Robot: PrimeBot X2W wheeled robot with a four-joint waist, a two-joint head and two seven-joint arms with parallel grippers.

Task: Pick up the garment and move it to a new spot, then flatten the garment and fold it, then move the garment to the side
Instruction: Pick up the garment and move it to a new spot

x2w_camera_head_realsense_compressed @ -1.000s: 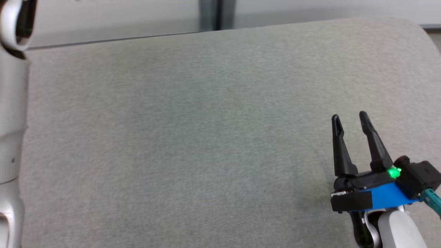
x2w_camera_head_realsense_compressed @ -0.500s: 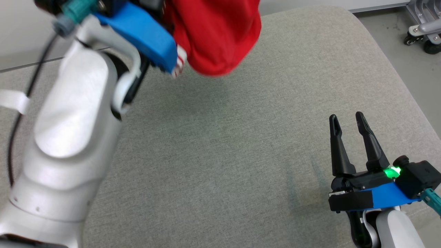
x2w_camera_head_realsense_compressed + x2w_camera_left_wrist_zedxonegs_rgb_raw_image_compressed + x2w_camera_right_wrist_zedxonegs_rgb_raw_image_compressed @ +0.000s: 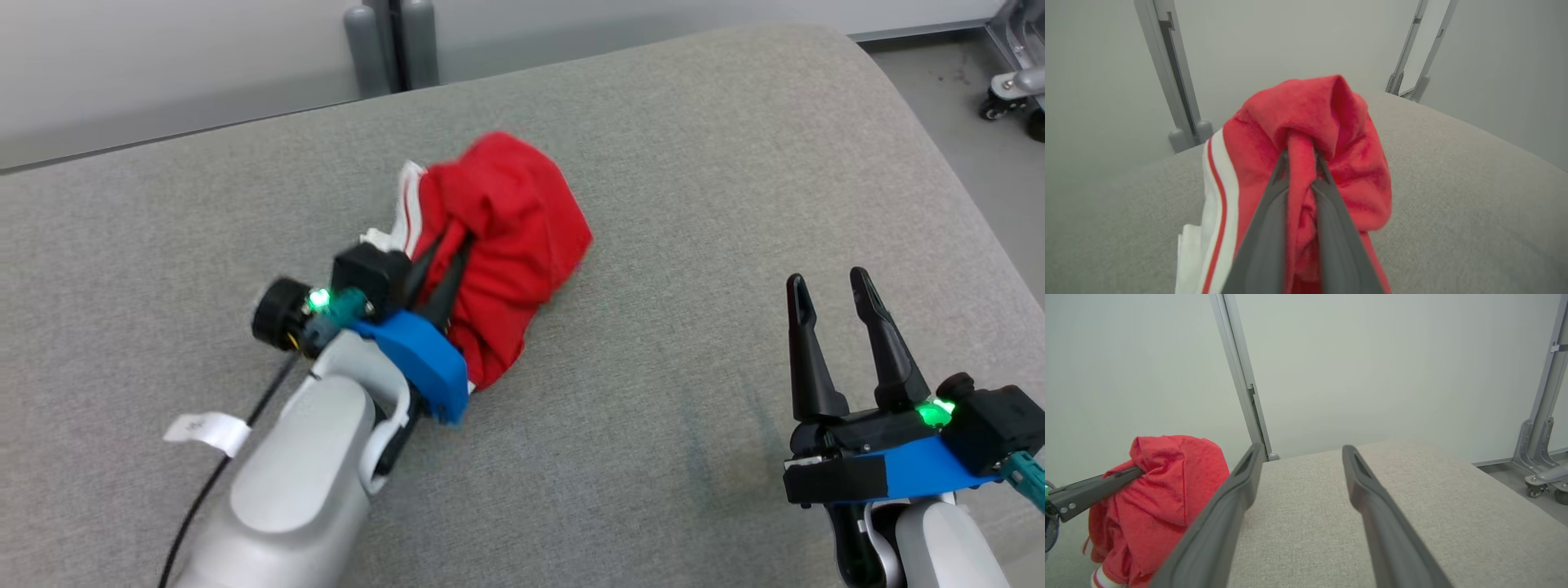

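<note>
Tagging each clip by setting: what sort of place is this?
Probably a robot test lab: a grey padded work surface, bare pale walls with metal posts, and a caster-wheeled stand on the floor.

Foreground: right gripper [image 3: 1302, 448], jaws wide apart, nothing between them, over grey bench [image 3: 1433, 506]. Lower left: red garment [image 3: 1167, 490], bunched, white trim [image 3: 1100, 580] at its bottom, pinched by left gripper [image 3: 1137, 472] at the left edge. Behind: pale wall [image 3: 1372, 355], grey post [image 3: 1241, 375]; wheeled frame [image 3: 1541, 473] at far right.
</note>
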